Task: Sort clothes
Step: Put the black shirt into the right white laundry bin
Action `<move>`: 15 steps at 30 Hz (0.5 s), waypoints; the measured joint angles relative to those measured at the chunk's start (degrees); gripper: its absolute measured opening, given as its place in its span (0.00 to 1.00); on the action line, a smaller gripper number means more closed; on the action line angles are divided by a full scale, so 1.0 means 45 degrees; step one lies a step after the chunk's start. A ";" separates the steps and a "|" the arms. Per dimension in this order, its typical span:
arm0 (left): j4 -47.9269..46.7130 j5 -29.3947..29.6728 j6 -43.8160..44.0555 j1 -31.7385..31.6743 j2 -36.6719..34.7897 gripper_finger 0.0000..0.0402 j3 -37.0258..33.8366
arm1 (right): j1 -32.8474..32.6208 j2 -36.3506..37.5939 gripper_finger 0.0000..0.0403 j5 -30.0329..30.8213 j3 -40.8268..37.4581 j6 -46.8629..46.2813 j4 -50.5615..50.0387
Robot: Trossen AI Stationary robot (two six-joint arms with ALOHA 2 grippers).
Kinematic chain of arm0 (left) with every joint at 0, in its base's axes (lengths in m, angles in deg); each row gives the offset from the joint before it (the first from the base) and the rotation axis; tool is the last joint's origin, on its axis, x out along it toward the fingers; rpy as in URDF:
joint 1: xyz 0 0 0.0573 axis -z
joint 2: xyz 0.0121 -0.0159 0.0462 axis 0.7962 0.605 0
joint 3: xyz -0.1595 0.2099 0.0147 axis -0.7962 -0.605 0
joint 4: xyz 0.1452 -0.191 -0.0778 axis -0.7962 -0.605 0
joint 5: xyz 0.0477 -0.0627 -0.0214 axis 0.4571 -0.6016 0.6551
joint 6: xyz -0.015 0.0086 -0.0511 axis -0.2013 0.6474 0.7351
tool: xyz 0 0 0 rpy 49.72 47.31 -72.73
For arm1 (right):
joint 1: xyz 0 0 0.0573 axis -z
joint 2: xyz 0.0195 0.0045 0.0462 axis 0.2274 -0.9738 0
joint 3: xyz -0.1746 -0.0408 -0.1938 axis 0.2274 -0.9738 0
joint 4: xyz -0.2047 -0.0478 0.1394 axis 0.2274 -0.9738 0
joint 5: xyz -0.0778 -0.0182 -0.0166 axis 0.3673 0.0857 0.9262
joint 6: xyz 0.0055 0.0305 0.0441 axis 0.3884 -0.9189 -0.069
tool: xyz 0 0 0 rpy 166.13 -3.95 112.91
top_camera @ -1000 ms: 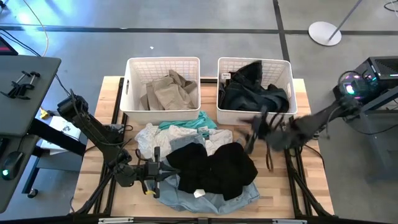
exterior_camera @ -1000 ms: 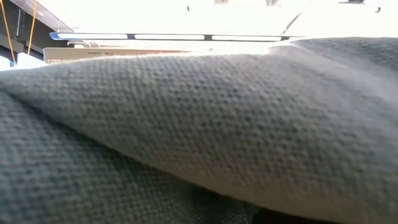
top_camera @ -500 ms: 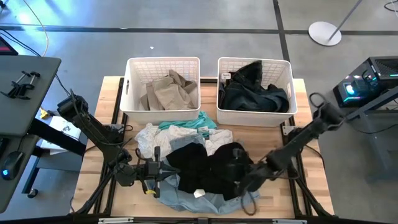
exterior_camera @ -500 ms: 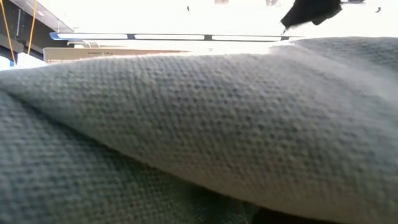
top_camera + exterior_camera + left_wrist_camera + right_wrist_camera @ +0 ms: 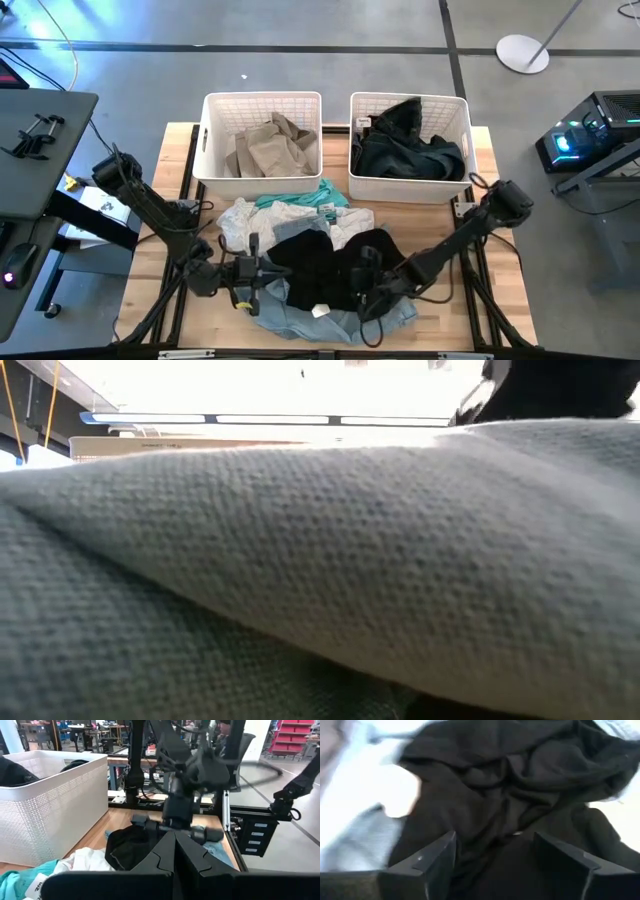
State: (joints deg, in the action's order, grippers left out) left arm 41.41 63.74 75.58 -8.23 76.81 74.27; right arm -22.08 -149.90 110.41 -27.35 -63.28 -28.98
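Right gripper (image 5: 492, 857): fingers (image 5: 432, 857) spread wide, nothing between them, poised directly over the black garment (image 5: 340, 265) at the centre of the loose pile. The open stance suits a downward grab into the folds, judged to be the step in hand. In the high view this gripper (image 5: 368, 290) sits at the black garment's near edge, with the right arm running back from it toward the table's right side.

Left gripper (image 5: 250, 272): fingers pressed together, holding nothing, held well above the left edge of the black garment. The left arm appears to wait, clear of the other arm's reach.

Clothes around the black garment: a light blue-grey denim piece (image 5: 300, 315) lies under it and toward the table's front; white fabric (image 5: 245, 220) and a teal green garment (image 5: 315, 195) lie beyond it, toward the baskets. Past these stand two white baskets. The left basket (image 5: 210, 135) holds tan khaki clothes (image 5: 270, 145); the right basket (image 5: 460, 130) holds dark clothes (image 5: 405, 145). The split suggests sorting by shade, so the black garment probably belongs in the right basket.

The low view is almost wholly filled by grey woven fabric (image 5: 320, 580) lying against the lens.

Writing: a small white tag (image 5: 320, 311) shows at the black garment's near edge; no text is legible on it.
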 joint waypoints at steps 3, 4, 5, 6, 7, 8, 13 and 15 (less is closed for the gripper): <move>-0.0004 0.0003 0.0001 -0.0166 0.0000 0.00 0.0000 | 0.0240 -0.0627 0.64 0.0033 0.0018 0.0584 0.0338; -0.0002 0.0002 0.0003 -0.0216 0.0000 0.00 0.0000 | 0.0304 -0.0847 0.63 -0.0036 0.0024 0.0710 0.0468; -0.0005 -0.0001 0.0019 -0.0269 0.0000 0.00 0.0000 | 0.0375 -0.1039 0.61 -0.0182 0.0034 0.0726 0.0554; -0.0010 -0.0001 0.0092 -0.0335 0.0000 0.00 0.0000 | 0.0459 -0.1227 0.59 -0.0317 0.0047 0.0710 0.0589; -0.0009 -0.0002 0.0180 -0.0377 0.0000 0.00 0.0000 | 0.0523 -0.1387 0.55 -0.0472 0.0068 0.0656 0.0639; 0.0000 -0.0006 0.0243 -0.0413 0.0000 0.00 0.0000 | 0.0554 -0.1523 0.51 -0.0549 0.0068 0.0659 0.0698; -0.0015 -0.0051 0.0443 -0.0433 0.0000 0.00 0.0000 | 0.0497 -0.1616 0.17 -0.0564 0.0036 0.0818 0.1192; -0.0024 -0.0055 0.0443 -0.0428 0.0000 0.00 0.0000 | 0.0464 -0.1460 0.06 -0.0598 0.0018 0.0822 0.1196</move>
State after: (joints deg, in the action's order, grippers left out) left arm 41.31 63.49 77.57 -10.16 76.81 74.27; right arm -20.00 -156.47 107.72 -27.27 -59.58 -23.60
